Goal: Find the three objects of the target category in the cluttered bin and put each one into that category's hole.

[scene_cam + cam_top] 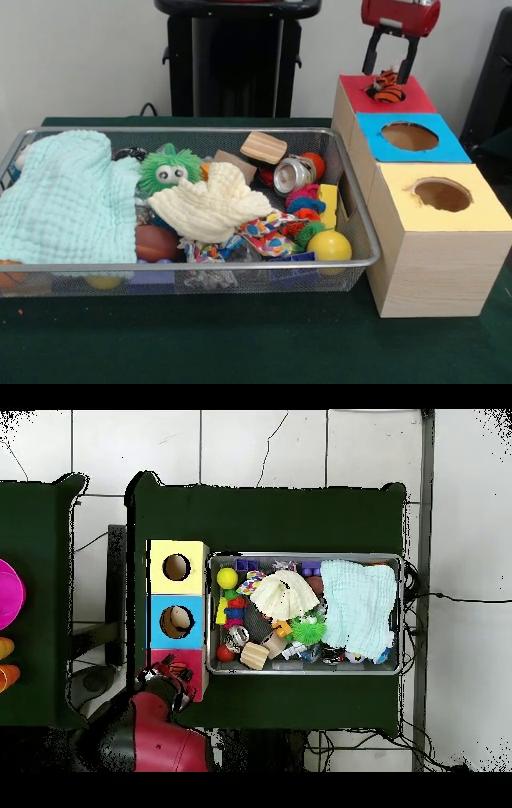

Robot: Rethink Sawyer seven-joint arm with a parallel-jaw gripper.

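Observation:
My gripper (388,75) hangs open just above the red box (352,86), its two black fingers (370,58) on either side of the round hole. An orange-and-black striped toy (388,88) sits in that hole, below the fingertips and free of them. The wire bin (200,266) to the left holds a mint cloth (68,200), a cream cloth (212,208), a green fuzzy toy with eyes (170,170), a wooden block (263,147), a metal can (291,174) and a yellow ball (329,246). In the overhead view the arm (150,729) covers most of the red box (190,659).
A blue box (372,128) and a yellow box (488,212), each with a round hole, stand in a row with the red one. The bin (305,671) touches their side. Spiky balls (304,204) and a brown ball (154,242) lie among the clutter.

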